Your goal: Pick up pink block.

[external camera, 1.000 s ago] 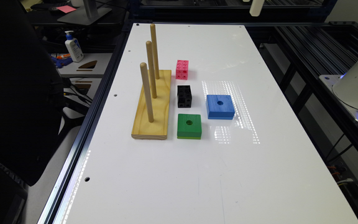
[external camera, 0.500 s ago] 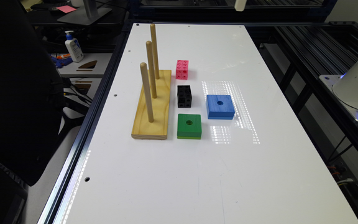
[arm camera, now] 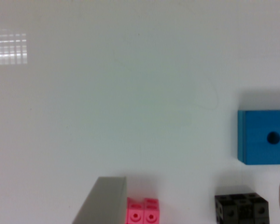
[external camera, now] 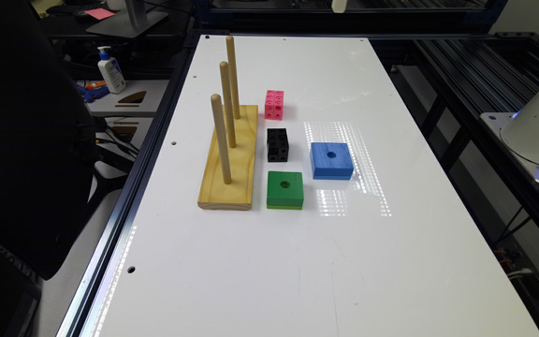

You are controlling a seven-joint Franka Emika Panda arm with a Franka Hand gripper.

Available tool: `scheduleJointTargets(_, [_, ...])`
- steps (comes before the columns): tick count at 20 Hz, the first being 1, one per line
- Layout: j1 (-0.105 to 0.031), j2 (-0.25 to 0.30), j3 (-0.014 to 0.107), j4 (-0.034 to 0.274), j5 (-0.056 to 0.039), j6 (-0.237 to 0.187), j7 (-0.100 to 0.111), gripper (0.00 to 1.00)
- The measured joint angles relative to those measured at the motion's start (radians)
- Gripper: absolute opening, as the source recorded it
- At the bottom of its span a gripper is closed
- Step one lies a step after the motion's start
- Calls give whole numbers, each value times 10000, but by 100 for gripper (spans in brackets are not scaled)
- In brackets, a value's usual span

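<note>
The pink block [external camera: 274, 105] is a small cube with round holes. It rests on the white table [external camera: 297, 262] beside the far end of the wooden peg board [external camera: 229, 159]. The wrist view catches the pink block [arm camera: 143, 211] at the picture's edge, next to one grey finger [arm camera: 102, 203]. My gripper [arm camera: 198, 183] is open and holds nothing. In the exterior view the gripper [external camera: 338, 5] is a white part high above the table's far end, well apart from the block.
A black cube [external camera: 277, 144] sits just nearer than the pink block, then a green block [external camera: 285, 189]. A blue block [external camera: 331, 160] with a centre hole lies toward the exterior view's right. Three upright pegs [external camera: 225, 103] rise from the board.
The white gripper part has drifted toward the exterior view's left along the top edge and moved further out of frame. The blocks have not moved.
</note>
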Motion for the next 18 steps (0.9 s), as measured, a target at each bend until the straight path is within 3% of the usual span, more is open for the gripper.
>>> scheduleJointTargets(3, [-264,432,-6,437,0,3,-271,100])
scheduleJointTargets(7, [-446,971,-11,955,0,4,-468,100])
scheduleJointTargets(12, [-515,1383,-10,1346,0,4,-523,100])
scheduleJointTargets(18, [-514,1482,7,1369,0,6,-523,100])
